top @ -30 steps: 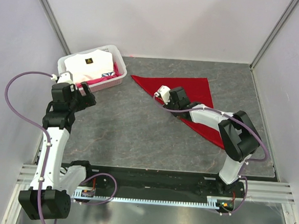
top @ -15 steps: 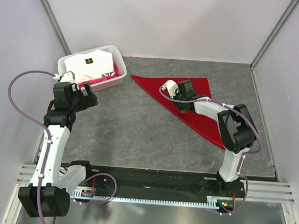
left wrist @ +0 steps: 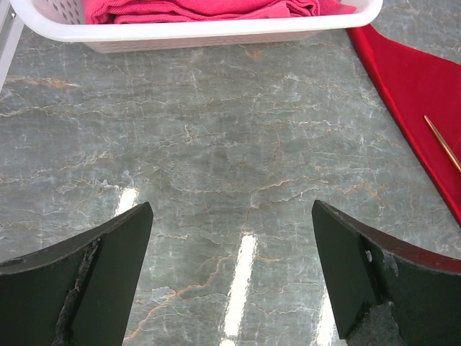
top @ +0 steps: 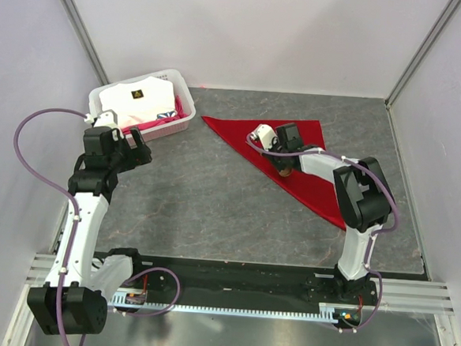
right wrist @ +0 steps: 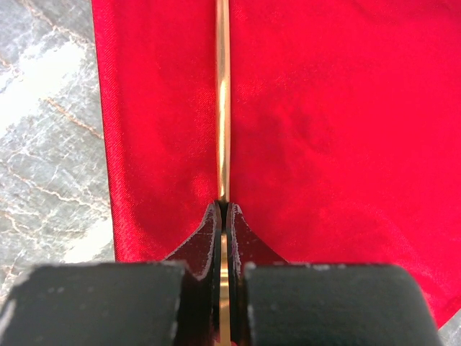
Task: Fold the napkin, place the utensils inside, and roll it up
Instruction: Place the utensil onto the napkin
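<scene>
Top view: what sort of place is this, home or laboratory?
Probably a robot test cell, not a home: plain pale walls close in a grey table, and a metal rail at its near edge carries a left arm and a right arm.

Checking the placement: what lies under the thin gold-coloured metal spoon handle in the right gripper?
The bright red cloth napkin lies beneath the thin gold-coloured spoon handle, on the grey marbled table. The right gripper, shut on it, hides the handle's near end.

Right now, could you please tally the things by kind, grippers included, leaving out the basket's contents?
red napkin: 1
metal spoon: 1
white basket: 1
grippers: 2, left gripper and right gripper
total: 5
</scene>
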`<state>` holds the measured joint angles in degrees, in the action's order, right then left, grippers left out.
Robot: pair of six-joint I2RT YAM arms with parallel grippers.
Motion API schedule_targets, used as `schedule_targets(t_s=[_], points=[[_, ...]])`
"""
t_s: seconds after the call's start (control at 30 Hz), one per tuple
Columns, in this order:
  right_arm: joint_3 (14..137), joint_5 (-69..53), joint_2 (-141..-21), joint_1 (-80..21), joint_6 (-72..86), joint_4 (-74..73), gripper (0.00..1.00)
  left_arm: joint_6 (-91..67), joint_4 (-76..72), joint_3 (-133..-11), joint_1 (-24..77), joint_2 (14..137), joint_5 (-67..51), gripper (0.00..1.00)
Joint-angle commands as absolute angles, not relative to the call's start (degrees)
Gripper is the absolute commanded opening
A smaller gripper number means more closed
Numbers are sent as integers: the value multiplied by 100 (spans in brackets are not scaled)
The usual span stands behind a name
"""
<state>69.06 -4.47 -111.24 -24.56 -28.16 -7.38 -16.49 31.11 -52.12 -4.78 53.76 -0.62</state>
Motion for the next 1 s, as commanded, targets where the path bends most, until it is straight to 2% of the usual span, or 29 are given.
schedule_targets(t_s=[0.0, 0.2, 0.27, 0.3, 0.33, 0.37, 0.43, 0.57, 0.7, 0.87, 0.97], points=[[7163, -466, -11250, -2399, -2935, -703, 0, -1670, 2909, -5265, -457, 5396, -176, 100], [7207, -361, -11250, -2382, -2883, -799, 8, -1679, 2909, -5256, -457, 5405, -176, 100], [7225, -325, -11215, -2382, -2848, -835, 15, -1679, 2909, -5256, -457, 5405, -176, 100], [7225, -325, -11171, -2391, -2813, -844, 18, -1679, 2909, -5256, -457, 5405, -176, 100], [7233, -308, -11136, -2382, -2769, -844, 30, -1687, 2909, -5256, -448, 5414, -176, 100], [7233, -316, -11092, -2382, -2673, -844, 37, -1687, 2918, -5265, -457, 5414, -184, 100], [7225, -299, -10908, -2391, -2567, -852, 46, -1687, 2909, -5265, -448, 5414, -185, 100], [7102, -386, -10337, -2391, -2277, -817, 49, -1687, 2909, -5256, -448, 5405, -176, 100], [6891, -186, -9206, -2391, -1409, -931, 50, -1687, 2909, -5265, -413, 5440, -176, 100], [6092, 1088, -7912, -2391, 1377, -1194, 58, -1714, 2918, -5273, -220, 5590, -290, 100], [5600, 2026, -7331, -2364, 3037, -2072, 59, -1705, 2927, -5291, -70, 5695, -308, 100]])
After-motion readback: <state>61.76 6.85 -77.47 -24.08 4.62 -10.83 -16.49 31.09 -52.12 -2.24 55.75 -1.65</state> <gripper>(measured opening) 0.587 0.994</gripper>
